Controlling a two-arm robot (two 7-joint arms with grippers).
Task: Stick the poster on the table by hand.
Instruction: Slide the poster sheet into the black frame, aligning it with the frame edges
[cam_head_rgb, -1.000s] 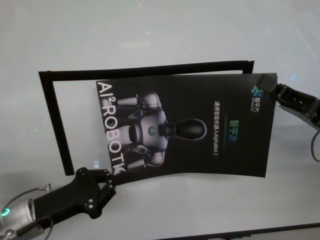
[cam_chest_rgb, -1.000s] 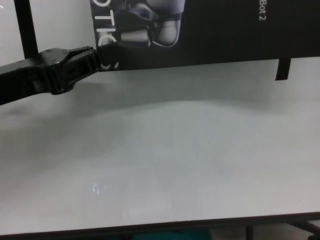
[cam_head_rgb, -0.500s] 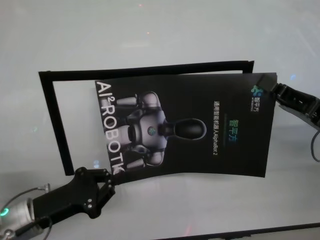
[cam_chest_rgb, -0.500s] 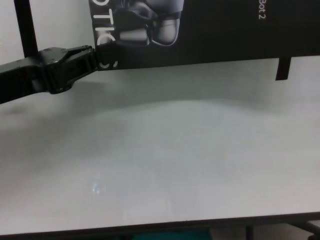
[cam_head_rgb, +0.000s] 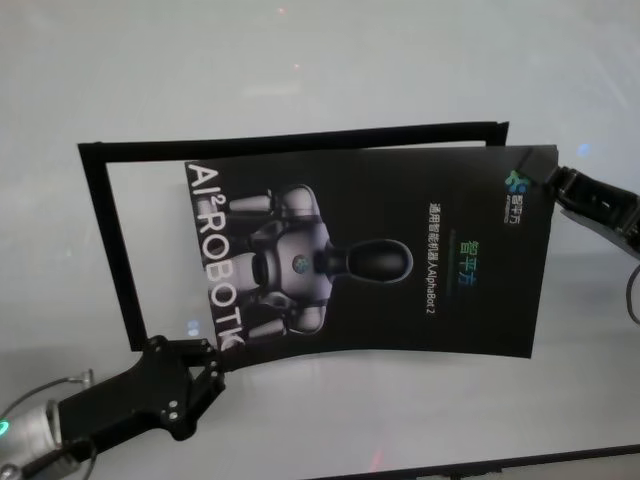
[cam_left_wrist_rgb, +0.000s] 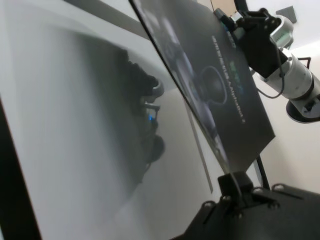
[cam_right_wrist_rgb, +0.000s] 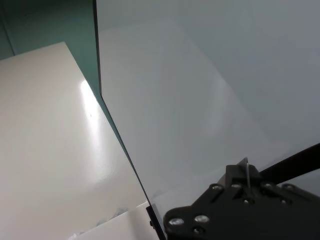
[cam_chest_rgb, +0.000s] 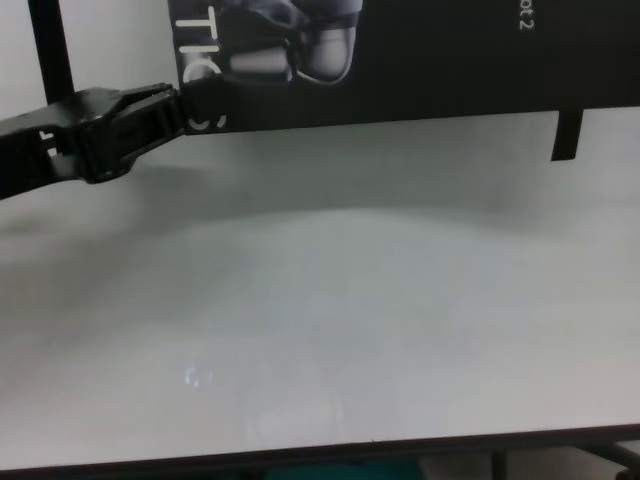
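Widest of all is the table (cam_head_rgb: 320, 60), pale and smooth, carrying everything. On it sits a frame of black tape strips (cam_head_rgb: 100, 240), marking out what looks like the target spot. Over that frame hangs the poster (cam_head_rgb: 400, 310), black and glossy, stretched between two arms and overlapping the frame's right part while jutting past it on the right, so it isn't lined up yet. The left wrist view shows the sheet lifted clear of the surface, its shadow beneath, presumably so it can be shifted without dragging. Now the left gripper (cam_head_rgb: 205, 362), at the near left corner, fingers pinched tight on the sheet's corner. And the right gripper (cam_head_rgb: 560, 182), at the far right corner, fingers clamped on the edge there. Opposite corners, so the sheet stays taut and flat, I'd say.
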